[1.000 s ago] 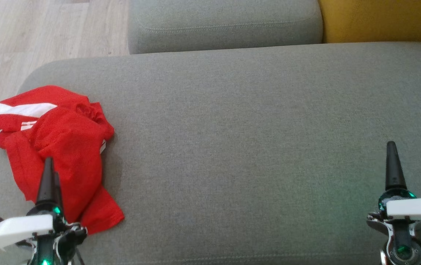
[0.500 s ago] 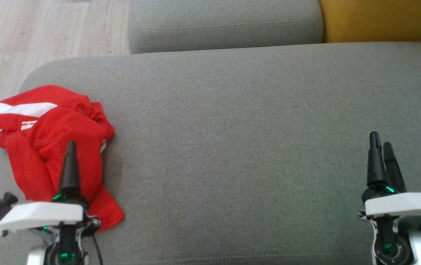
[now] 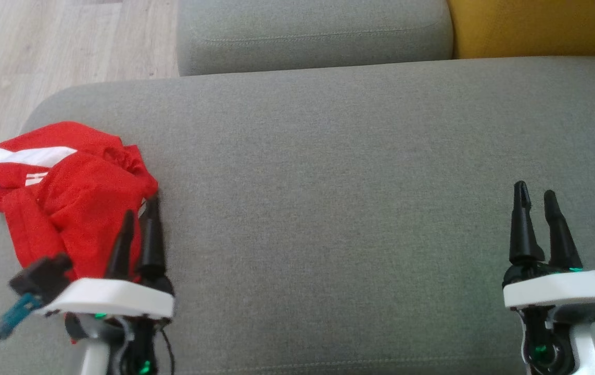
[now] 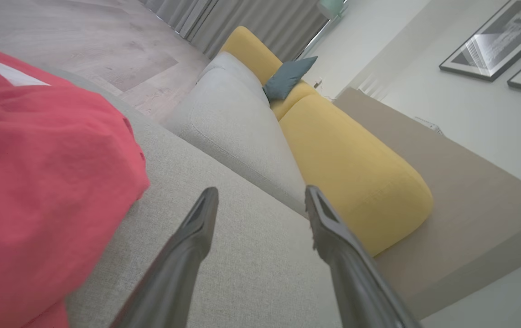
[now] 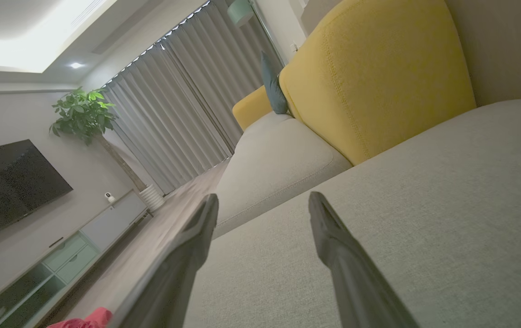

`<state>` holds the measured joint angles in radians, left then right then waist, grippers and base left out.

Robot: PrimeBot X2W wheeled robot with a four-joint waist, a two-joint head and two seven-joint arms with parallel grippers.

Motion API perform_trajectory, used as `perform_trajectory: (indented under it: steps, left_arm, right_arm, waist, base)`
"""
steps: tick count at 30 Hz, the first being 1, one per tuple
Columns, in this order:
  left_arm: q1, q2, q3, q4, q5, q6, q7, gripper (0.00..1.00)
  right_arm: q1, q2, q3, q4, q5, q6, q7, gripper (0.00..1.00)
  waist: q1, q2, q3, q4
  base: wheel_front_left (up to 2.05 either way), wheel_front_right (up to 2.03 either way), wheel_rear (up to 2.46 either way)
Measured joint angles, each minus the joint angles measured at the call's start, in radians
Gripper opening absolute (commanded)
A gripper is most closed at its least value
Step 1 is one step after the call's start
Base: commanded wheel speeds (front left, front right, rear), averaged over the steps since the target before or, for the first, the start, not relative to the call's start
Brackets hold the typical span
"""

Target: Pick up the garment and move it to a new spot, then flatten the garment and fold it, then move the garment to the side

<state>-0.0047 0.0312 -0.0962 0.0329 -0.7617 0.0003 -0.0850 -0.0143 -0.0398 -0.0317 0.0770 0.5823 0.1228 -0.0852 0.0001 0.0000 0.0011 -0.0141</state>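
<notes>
1. Left gripper (image 3: 141,205) hangs with its jaws spread wide and nothing between them, at the right edge of the red jersey (image 3: 78,198). Your left wrist view puts both fingers over bare cushion, just beside the cloth and not around it.
2. Right gripper (image 3: 535,190) is just as wide and just as empty. It sits low over the grey seat cushion (image 3: 328,182) at the near right, well apart from the jersey. That is probably to keep it clear while leaving it ready for the flattening.
3. You find the jersey crumpled in a heap at the near left end of the cushion. Its white stripe (image 3: 21,156) is on the far left, and the cloth reaches the cushion's left edge by the wooden floor (image 3: 42,52).
4. You appear to be at the first step, the pick-up. Open jaws suit a bunched fold, but you likely need to steer left so cloth lies between the fingers before closing.
5. Bare cushion between your grippers looks like the natural new spot.
</notes>
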Motion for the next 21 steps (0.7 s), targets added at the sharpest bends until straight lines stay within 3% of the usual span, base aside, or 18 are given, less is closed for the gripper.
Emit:
perform_trajectory:
  steps: [11,21]
  left_arm:
    - [0.0,0.029,-0.105,0.0,0.194,0.063,-0.033,1.0]
    - [-0.001,0.095,-0.216,0.001,0.351,0.179,-0.059,1.0]
  right_arm:
    - [0.003,0.0,0.025,-0.002,-0.155,0.0,-0.032,1.0]
    - [0.004,-0.001,0.048,-0.014,-0.288,0.0,-0.057,1.0]
  waist:
    - [0.0,0.0,0.001,-0.002]
    - [0.0,0.0,0.003,-0.001]
  base:
    - [0.0,0.0,0.0]
    - [0.0,0.0,0.0]
